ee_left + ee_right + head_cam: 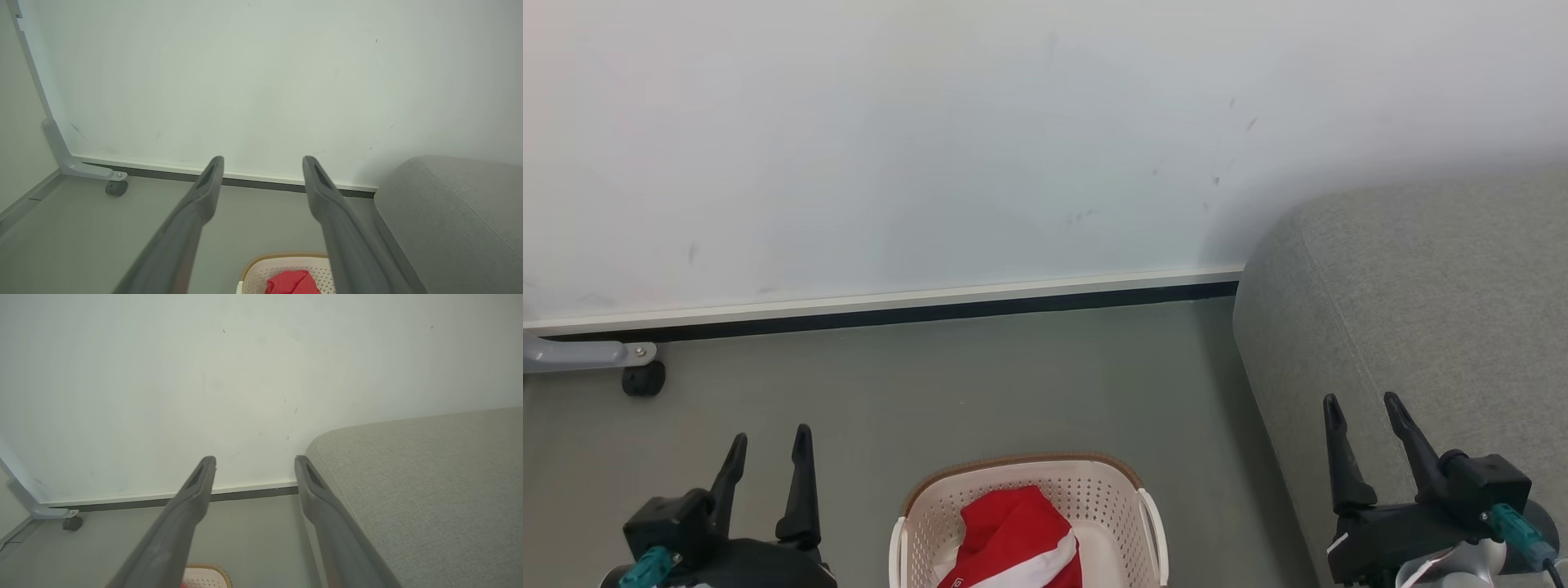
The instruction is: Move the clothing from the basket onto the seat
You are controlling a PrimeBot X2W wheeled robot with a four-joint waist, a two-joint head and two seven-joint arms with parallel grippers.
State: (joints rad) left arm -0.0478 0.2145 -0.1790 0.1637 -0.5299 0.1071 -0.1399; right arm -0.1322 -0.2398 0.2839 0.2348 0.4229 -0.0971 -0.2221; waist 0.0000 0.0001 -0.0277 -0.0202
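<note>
Two garments or one, I cannot tell: the clothing (1013, 535) lies bunched inside the basket (1023, 460) at six o'clock in the head view, red with a broad white stripe, and its highest fold stands near the basket's middle. It looks soft, light and limp, so I judge that it will sag and trail once lifted and may slide out of a shallow pinch. The raised red fold is the best place to take hold, with a thick bunch gathered deep between the fingers. The seat (1421, 327) fills three to four o'clock, with a strip of floor (1013, 384) between it and the basket. The left gripper (772, 435), at eight o'clock, has its fingers spread moderately wide with nothing between them and touches nothing. The right gripper (1362, 399), at four o'clock against the seat's rounded side, is parted much the same and carries nothing.
</note>
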